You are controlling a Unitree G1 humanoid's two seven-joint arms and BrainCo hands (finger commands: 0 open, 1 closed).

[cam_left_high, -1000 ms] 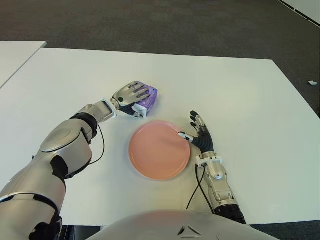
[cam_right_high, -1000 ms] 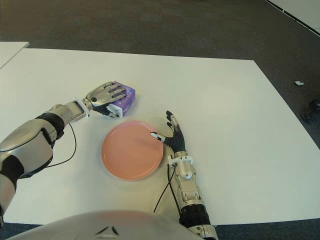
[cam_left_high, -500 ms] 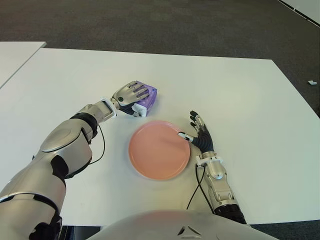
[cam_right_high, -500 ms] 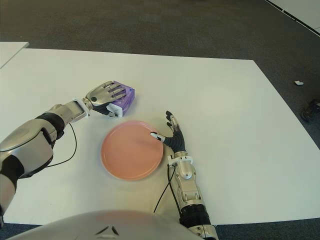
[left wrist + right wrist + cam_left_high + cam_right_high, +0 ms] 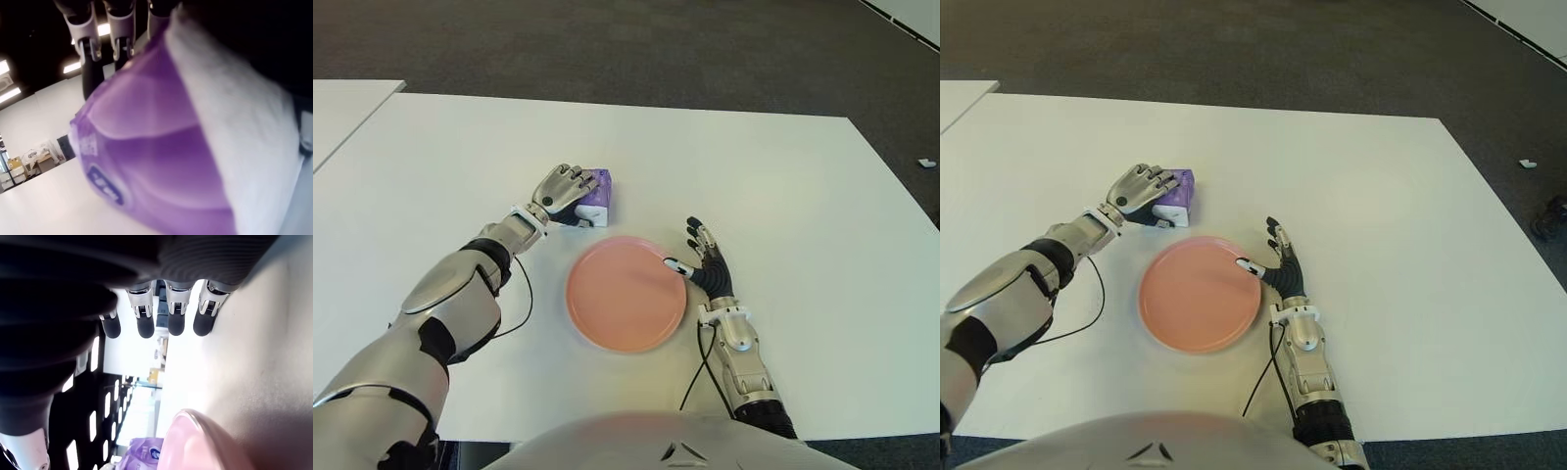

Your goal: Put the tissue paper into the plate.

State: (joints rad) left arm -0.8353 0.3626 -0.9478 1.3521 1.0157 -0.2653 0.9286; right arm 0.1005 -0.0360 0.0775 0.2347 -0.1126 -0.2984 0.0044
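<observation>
The purple and white tissue paper pack [image 5: 599,192] sits on the white table [image 5: 783,186], just beyond the pink plate's [image 5: 626,299] far left rim. My left hand [image 5: 564,185] covers its left side with fingers curled over it. In the left wrist view the pack [image 5: 161,147] fills the picture, with the fingers [image 5: 120,34] wrapped over its far edge. My right hand [image 5: 703,262] shows at the plate's right rim, fingers spread, holding nothing. The plate holds nothing.
A second white table [image 5: 342,108] stands at the far left across a narrow gap. Dark carpet lies beyond the table's far edge. Black cables [image 5: 697,367] trail by my left forearm [image 5: 521,299] and my right wrist.
My left hand has turned almost in place, and the pack has shifted and turned with it. The right hand and the plate have not moved.
</observation>
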